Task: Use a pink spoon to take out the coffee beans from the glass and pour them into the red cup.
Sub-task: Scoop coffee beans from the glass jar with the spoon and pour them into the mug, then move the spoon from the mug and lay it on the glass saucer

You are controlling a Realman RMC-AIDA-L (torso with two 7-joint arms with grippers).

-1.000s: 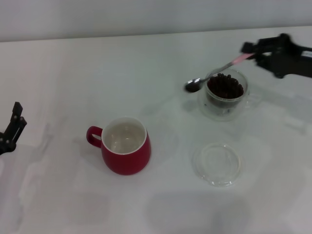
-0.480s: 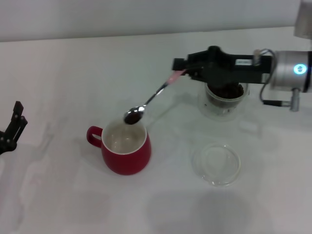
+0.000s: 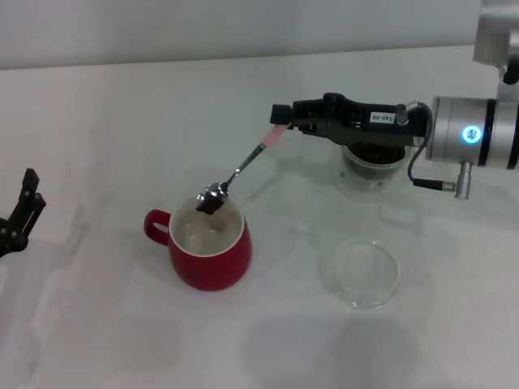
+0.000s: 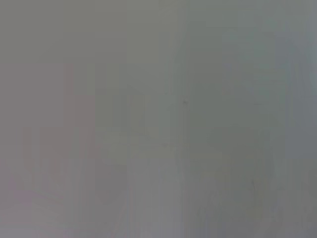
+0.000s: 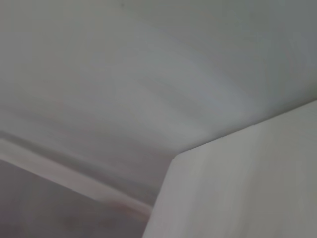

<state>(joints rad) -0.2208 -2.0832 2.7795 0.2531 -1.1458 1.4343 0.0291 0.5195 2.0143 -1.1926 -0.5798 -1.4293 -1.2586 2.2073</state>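
Pink spoon (image 3: pixel 242 170), slim, shiny metal bowl, pinched at handle by right gripper (image 3: pixel 284 117); bowl tipped over glossy red cup (image 3: pixel 208 242), beans (image 3: pixel 208 206) spilling; earlier level, nearer rim. Left gripper (image 3: pixel 20 212) parked, apparently parted.

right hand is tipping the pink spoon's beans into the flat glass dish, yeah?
Not the dish. In the head view the right hand holds the pink spoon with its bowl tipped over the red cup, and the beans are dropping into it.

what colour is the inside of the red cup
White inside the red cup, with glossy red outside; the head view shows it best.
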